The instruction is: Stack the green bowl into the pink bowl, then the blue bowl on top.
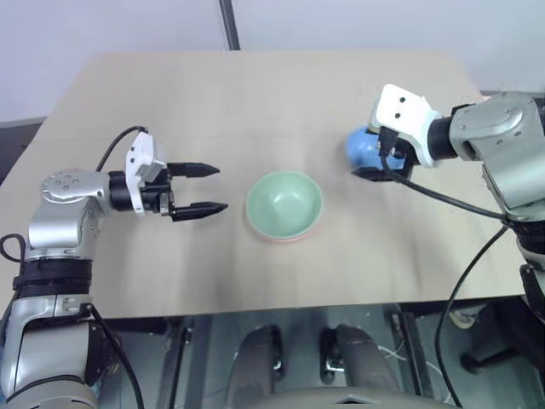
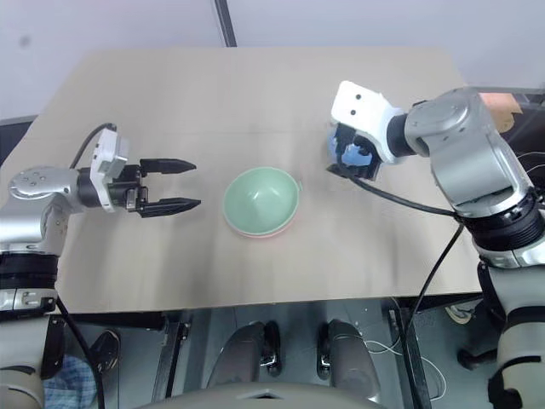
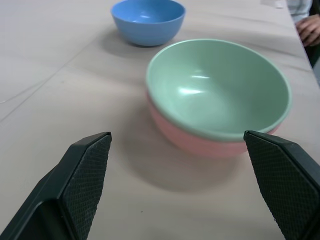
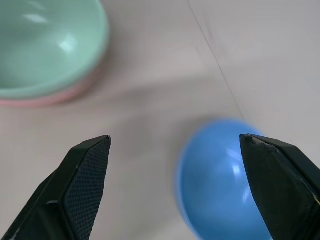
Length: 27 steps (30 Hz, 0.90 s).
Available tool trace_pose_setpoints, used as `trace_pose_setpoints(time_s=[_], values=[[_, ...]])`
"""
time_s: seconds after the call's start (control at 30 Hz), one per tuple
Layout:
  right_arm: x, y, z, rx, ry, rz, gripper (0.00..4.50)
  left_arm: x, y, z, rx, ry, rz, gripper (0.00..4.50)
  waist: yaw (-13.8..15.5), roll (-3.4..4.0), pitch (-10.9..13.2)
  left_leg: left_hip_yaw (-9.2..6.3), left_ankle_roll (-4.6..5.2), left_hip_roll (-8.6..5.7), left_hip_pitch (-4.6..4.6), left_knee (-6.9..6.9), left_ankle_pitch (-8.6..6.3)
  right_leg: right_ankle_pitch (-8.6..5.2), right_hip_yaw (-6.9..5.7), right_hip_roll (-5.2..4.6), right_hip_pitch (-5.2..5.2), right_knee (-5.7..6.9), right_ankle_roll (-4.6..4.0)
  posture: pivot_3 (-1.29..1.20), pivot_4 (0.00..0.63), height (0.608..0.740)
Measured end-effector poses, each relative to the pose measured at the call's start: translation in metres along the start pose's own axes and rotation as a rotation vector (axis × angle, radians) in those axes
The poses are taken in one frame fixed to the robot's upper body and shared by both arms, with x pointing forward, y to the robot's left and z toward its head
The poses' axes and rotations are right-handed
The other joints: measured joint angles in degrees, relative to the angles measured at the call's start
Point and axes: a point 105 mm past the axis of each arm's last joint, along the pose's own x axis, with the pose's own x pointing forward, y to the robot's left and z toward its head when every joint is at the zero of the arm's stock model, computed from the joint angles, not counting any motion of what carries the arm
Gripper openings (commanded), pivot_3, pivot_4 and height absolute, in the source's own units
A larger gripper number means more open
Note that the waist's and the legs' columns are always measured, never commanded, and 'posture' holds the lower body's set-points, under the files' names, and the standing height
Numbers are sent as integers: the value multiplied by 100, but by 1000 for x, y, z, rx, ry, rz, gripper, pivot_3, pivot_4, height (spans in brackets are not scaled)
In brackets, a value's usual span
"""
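Centre-frame on the tan wooden table (image 1: 255, 102), the smooth mint-green plastic bowl (image 1: 284, 202) sits nested in the salmon-pink plastic bowl (image 3: 190, 140). Left gripper (image 1: 204, 188) at left points level toward it, jaws spread, empty. Further back at right, right gripper (image 4: 175, 185) angles down over the sky-blue plastic bowl (image 4: 220, 180), jaws wide, not gripping.

You have a pale beige table (image 1: 255, 94) filling the scene, a light wall (image 1: 111, 25) behind it (with a dark vertical strip (image 1: 228, 24)), and greyish floor (image 1: 409, 358) below.
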Motion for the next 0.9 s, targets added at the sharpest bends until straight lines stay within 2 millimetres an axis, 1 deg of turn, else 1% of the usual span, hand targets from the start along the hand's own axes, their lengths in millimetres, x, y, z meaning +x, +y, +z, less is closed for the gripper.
trace_pose_setpoints(time_s=[0.1, 0.2, 0.3, 0.37, 0.5, 0.6, 0.67, 0.7, 0.73, 0.83, 0.9], values=[[9, -9, -18, 30, 51, -31, 4474, 0, -1, 1, 0, -2, -14, 4500, -4, 0, 0, 2, 0, 0, 0, 0, 0, 0, 1, 0, 0, 0, 1, 0, 150, 740], [18, -10, -31, 55, 88, -28, 4474, 3, 1, 5, 10, -16, -12, 4500, -3, 0, 0, 2, 0, 0, -1, 0, 0, -1, 1, 0, 0, 0, 1, 0, 150, 740], [27, -9, -39, 55, 107, -15, 4474, 4, 3, 13, 23, -44, -12, 4500, -1, 0, 0, 2, 0, 0, -1, 0, 0, 0, 2, 0, 0, 0, 1, 0, 150, 740], [31, -8, -44, 58, 120, -8, 4474, 4, 3, 14, 19, -54, -7, 4500, -7, 0, 0, 3, 0, 0, 0, 0, 0, 0, 4, 0, 0, -1, 1, 0, 150, 740], [49, -3, -62, 63, 175, 21, 4474, 2, 6, 18, 2, -89, 14, 4500, -18, 0, 0, 4, 0, 0, 0, 1, 0, 0, 4, 1, -1, 1, 1, 0, 150, 740], [58, -1, -68, 66, 186, 30, 3668, 0, 8, 23, 0, -115, 33, 4500, -17, 0, 0, 4, 0, 0, 0, 1, 1, 0, 5, 1, -1, 1, 1, 0, 150, 740], [61, 0, -70, 66, 189, 34, 2691, -1, 8, 26, -9, -131, 38, 4500, -14, 0, 0, 4, 0, 0, -1, 1, 1, 1, 5, 0, -1, 0, -1, 0, 150, 740], [63, 1, -71, 62, 188, 38, 2069, -1, 8, 26, -8, -131, 37, 4500, -14, 0, 0, 5, 0, 0, -1, 1, 0, 2, 5, 0, -1, 0, -1, 0, 150, 740], [64, 1, -71, 58, 189, 39, 1618, 0, 8, 27, -5, -131, 36, 4500, -13, 0, 0, 4, 0, 0, -1, 1, 0, 2, 5, 0, -1, 0, -1, 0, 150, 740], [67, 2, -70, 40, 184, 44, 45, 0, 6, 26, -1, -127, 33, 4500, -14, 0, 0, 4, 0, 0, 0, 1, 1, 4, 5, 1, 0, 1, -4, 0, 150, 740], [67, 1, -70, 31, 185, 46, 45, 0, 5, 26, 1, -124, 29, 4500, -15, -1, 0, 4, 0, 1, 1, 2, 1, 3, 5, 1, 0, 1, -4, 0, 150, 740]])
